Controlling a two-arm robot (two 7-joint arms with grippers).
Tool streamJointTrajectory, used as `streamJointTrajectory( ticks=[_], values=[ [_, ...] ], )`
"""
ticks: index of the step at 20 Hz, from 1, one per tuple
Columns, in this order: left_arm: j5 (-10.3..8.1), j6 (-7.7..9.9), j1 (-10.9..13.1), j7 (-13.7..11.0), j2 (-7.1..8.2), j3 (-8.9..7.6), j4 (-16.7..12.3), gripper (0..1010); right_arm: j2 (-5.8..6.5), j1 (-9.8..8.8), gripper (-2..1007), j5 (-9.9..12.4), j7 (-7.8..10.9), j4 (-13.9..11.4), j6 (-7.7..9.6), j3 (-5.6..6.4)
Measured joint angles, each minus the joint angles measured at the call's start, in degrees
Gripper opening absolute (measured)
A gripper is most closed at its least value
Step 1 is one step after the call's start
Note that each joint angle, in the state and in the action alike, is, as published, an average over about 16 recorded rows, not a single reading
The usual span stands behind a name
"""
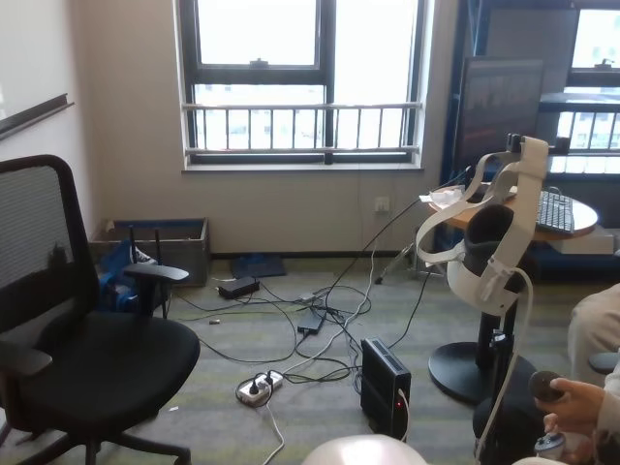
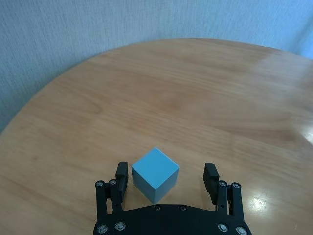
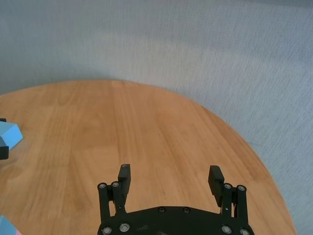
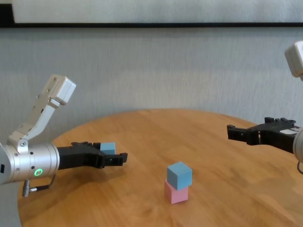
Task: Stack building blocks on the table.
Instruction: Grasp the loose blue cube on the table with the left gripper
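On the round wooden table (image 4: 142, 125), a light blue cube (image 4: 179, 174) sits on a pale pink cube (image 4: 176, 192) near the front middle. The second light blue cube (image 4: 108, 148) lies between the fingers of my left gripper (image 4: 119, 158), low over the table's left part. In the left wrist view this cube (image 2: 155, 174) stands corner-on between the spread fingers (image 2: 211, 177); one finger is close to it, the other clearly apart. My right gripper (image 4: 230, 131) hovers open and empty over the table's right side, and in its wrist view (image 3: 168, 177) nothing is between the fingers.
A grey-blue wall stands behind the table. The head view shows only the room: a black office chair (image 1: 87, 358), floor cables and a white VR headset on a stand (image 1: 489, 262). The stack's blue top shows at the right wrist view's corner (image 3: 6, 226).
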Motion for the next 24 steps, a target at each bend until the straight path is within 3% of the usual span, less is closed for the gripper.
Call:
streamJointTrajectory(
  ticks=[13, 24],
  values=[
    [-0.05, 1.73, 1.77, 0.52, 0.79, 0.05, -3.74, 965, 0.00, 0.00, 1005, 0.00, 0.00, 0.00, 0.00, 0.00],
    [-0.10, 2.45, 2.48, 0.70, 1.11, 0.08, -5.26, 743, 0.00, 0.00, 1005, 0.00, 0.00, 0.00, 0.00, 0.00]
  ],
)
